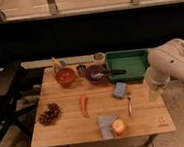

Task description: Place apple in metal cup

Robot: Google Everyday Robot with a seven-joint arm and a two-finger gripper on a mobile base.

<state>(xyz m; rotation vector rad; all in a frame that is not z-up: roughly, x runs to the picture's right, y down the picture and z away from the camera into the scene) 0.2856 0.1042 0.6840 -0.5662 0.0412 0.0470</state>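
The apple (119,127), yellow-orange with a red blush, lies near the table's front edge, partly on a grey cloth (106,124). The small grey metal cup (81,69) stands at the back of the table, between an orange bowl and a dark bowl. My white arm reaches in from the right. Its gripper (154,91) hangs downward by the table's right edge, open with nothing in it. It is well right of the apple and far from the cup.
Orange bowl (64,76), dark purple bowl (95,73), pale cup (99,57) and green tray (127,65) line the back. A blue sponge (119,89), a utensil (130,106), a red pepper (84,105) and a dark cluster (49,114) lie mid-table. A black chair (7,93) stands left.
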